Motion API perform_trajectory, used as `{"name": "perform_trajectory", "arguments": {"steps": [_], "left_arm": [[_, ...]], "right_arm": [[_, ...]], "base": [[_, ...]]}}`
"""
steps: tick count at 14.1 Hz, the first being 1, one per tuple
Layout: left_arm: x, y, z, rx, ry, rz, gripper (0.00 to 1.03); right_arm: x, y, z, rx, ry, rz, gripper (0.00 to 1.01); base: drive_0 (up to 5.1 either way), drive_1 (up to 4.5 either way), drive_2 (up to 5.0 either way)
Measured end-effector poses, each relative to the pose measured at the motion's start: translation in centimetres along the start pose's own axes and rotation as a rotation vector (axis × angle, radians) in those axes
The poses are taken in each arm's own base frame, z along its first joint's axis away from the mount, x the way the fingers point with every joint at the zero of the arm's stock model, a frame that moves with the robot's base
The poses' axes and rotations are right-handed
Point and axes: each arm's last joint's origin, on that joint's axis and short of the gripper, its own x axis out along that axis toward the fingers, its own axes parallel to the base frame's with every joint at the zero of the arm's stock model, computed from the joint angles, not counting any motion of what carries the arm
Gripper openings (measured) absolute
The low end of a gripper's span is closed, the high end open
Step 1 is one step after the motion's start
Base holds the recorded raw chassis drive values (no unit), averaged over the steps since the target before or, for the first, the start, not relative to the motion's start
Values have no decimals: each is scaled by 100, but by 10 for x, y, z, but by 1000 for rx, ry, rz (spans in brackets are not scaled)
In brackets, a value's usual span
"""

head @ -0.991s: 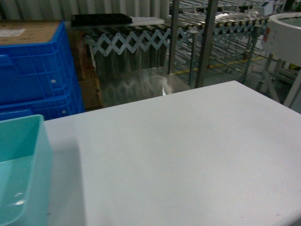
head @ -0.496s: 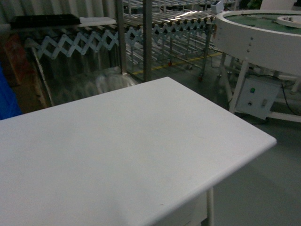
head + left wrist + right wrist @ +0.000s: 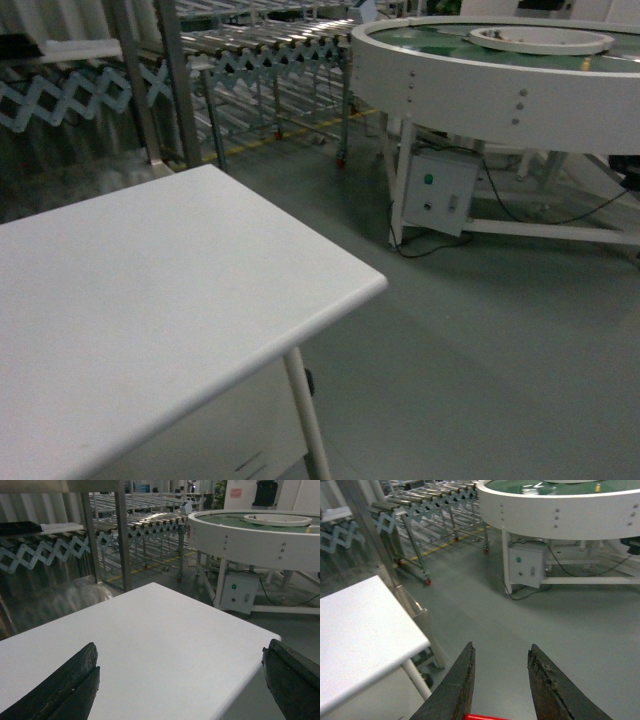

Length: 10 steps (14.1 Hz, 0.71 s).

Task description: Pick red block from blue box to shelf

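The red block (image 3: 485, 717) shows only as a thin red sliver at the bottom edge of the right wrist view. It is pinched low between the dark fingers of my right gripper (image 3: 501, 646), which hangs over grey floor beside the table corner. My left gripper (image 3: 180, 650) is wide open above the white table (image 3: 150, 630), with nothing between its fingers. The blue box is out of view. Shiny steel uprights of the shelf (image 3: 122, 540) rise behind the table's far edge, also seen in the head view as the shelf (image 3: 172, 80). Neither gripper appears in the head view.
The white table (image 3: 150, 290) ends in a rounded corner with a leg (image 3: 305, 415) below. A big round white conveyor (image 3: 500, 80) on legs, with a control box (image 3: 435, 192) and cables, stands at the right. Roller conveyors (image 3: 270, 45) run behind. Grey floor (image 3: 480, 350) lies between.
The head view has swung to the right. The turquoise box and the blue crates have left the frame on the left, and the table corner, floor and round conveyor have come in.
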Motion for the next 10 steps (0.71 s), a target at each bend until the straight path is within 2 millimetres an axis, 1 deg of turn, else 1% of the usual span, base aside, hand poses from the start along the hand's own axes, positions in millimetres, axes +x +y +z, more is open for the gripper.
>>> {"name": "perform_trajectory", "arguments": {"steps": [10], "left_arm": [[0,0,0,0,1,1,98]], "right_arm": [[0,0,0,0,0,0,26]], "base": [[328,-387,-387]]}}
